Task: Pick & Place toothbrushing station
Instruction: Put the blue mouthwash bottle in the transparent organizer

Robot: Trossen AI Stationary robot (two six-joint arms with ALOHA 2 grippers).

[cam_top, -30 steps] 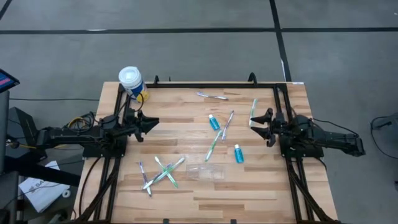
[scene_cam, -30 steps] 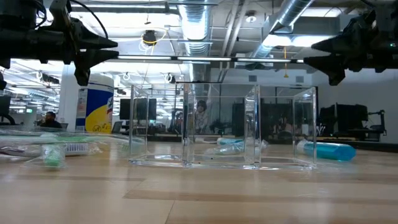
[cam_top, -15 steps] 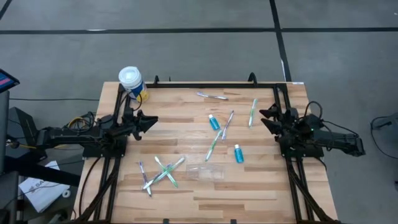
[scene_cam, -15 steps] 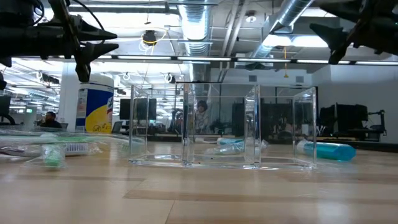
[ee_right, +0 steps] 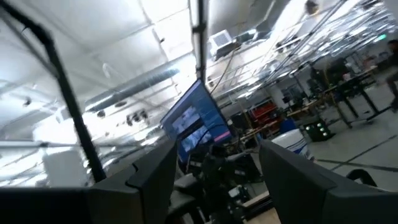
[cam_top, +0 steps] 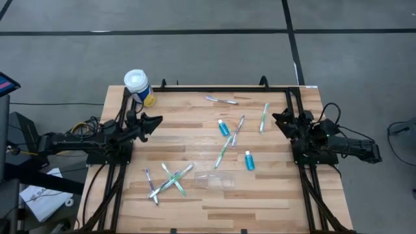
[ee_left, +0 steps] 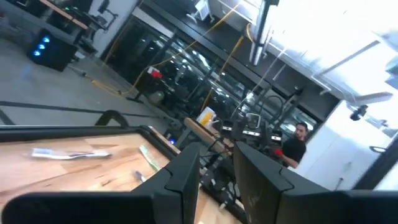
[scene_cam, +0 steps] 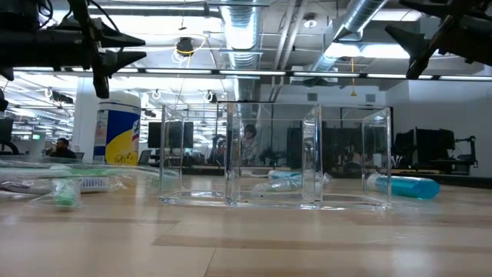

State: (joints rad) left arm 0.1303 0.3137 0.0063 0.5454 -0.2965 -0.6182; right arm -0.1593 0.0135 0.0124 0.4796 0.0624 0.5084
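Left end effector [cam_top: 153, 121] is held above the left part of the wooden bench [cam_top: 195, 201], clear of the surface; its fingers [ee_left: 180, 177] are seen apart with nothing between them. Right end effector [cam_top: 278, 117] is held above the right edge of the bench, raised and tilted upward; its fingers [ee_right: 155, 174] are likewise spread and empty.

The clear plastic cup [cam_top: 215, 179] is located near the middle of the near half of the bench. In the low view it is seen as a transparent walled container [scene_cam: 273, 158] standing on the surface, with no brush or tube visibly inside it.

A cluster of green, purple and white toothbrushes [cam_top: 168, 181] is noted lying crossed just left of the cup. A green toothbrush [cam_top: 223, 153] and a purple one [cam_top: 238, 129] lie at mid-bench. Another green toothbrush [cam_top: 264, 116] lies near the right end effector, and one further toothbrush [cam_top: 221, 100] lies at the far edge.

Two teal-blue tubes are recorded: one [cam_top: 224, 127] at mid-bench beside the purple brush, the other [cam_top: 249, 160] nearer and to the right, close to the cup.

A white-capped canister with a yellow label [cam_top: 138, 86] stands at the far left corner.
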